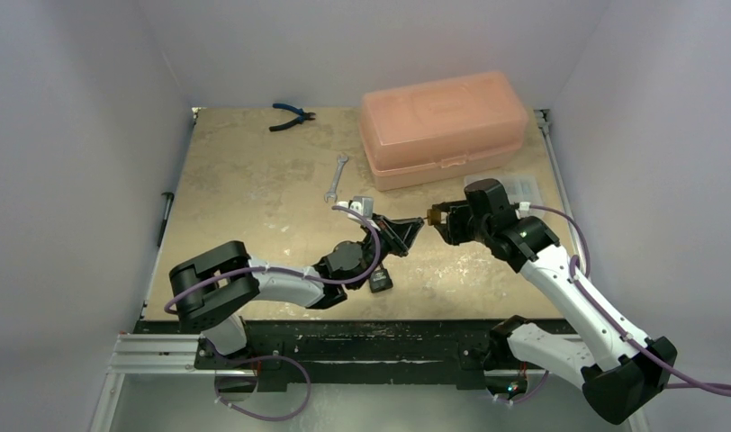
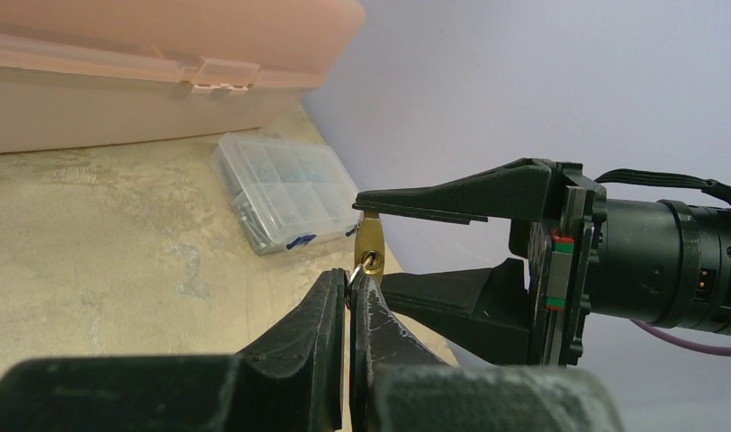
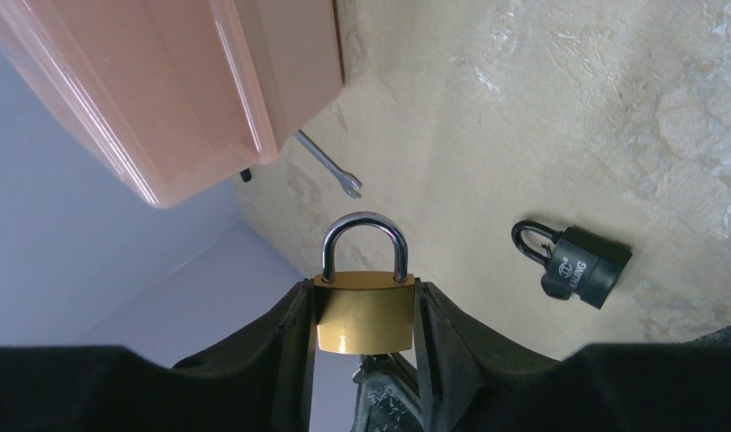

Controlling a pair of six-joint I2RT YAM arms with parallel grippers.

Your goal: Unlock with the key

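Above tan table [image 1: 254,198], centre: noted right gripper [image 1: 434,219] clamped on padlock [image 3: 365,322], forearm angled leftward. Noted left gripper [image 2: 348,288] pressed together on key [image 2: 356,273], wrist extended rightward, nearly level. Key tip at keyhole [image 2: 372,262], padlock off the surface.

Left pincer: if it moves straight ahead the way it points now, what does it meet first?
The brass padlock held in the right pincer. The key in the left pincer points at its keyhole and seems to touch it; how deep it sits is unclear.
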